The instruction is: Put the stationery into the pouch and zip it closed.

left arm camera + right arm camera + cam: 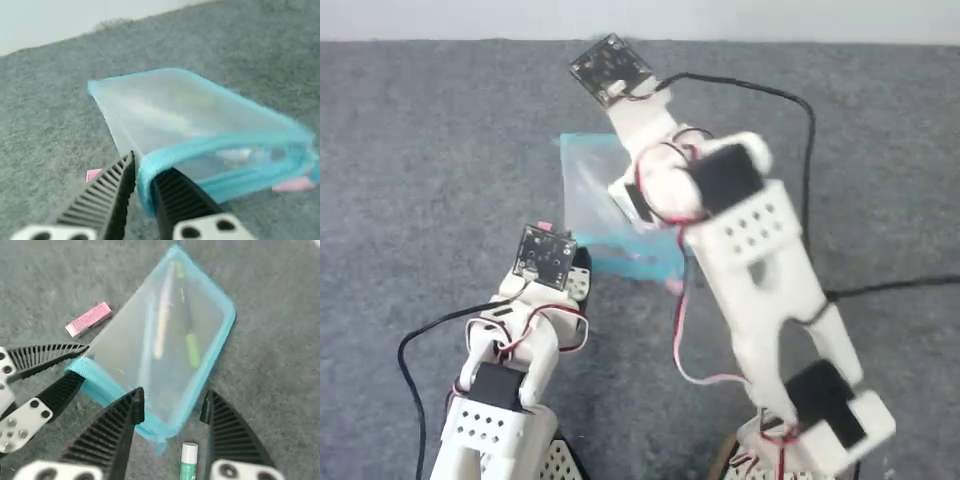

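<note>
High view: finds the pouch point(585, 200) flat mid-table point(420, 150), nearer the far edge, long axis roughly far-to-near, with broad bare surface toward the left edge and the right arm over its other side. Pinched at a near teal corner by the left gripper point(148, 166), fingers closed on the rim. Straddled from above by the right gripper point(174, 391), fingers partly open, holding nothing. Carries pens point(162, 325) lengthwise inside; leaves pink eraser point(89, 319) and glue stick point(189, 460) just outside.
</note>
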You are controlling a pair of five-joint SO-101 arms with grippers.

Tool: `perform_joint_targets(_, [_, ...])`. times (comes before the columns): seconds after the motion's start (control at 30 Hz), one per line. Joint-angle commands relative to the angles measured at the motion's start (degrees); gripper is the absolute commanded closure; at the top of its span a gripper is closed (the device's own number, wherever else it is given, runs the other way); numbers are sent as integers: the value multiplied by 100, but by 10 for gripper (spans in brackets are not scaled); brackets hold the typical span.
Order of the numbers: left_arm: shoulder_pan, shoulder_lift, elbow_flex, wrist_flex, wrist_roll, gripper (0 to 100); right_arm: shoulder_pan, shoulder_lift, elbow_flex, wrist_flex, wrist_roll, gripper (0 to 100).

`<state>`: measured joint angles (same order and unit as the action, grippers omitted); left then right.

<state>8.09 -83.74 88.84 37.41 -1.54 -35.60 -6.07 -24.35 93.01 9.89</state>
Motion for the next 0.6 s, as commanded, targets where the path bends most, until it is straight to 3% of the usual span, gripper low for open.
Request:
perform_joint_targets(0.0, [-9, -97, -66, -132, -35, 988, 92, -901, 615, -207, 141, 805])
perform_joint_targets(0.17, [-9, -97, -66, -132, -35, 988, 365, -2132, 2620, -1077, 202, 805])
perform_joint_targets(0.37, [0, -97, -66, -149, -35, 988, 1095, -3354, 4598, -1200, 888, 805])
perform_joint_targets(0.57, [0, -97, -66, -149, -35, 988, 1956, -3521, 6198, -1446, 1793, 805])
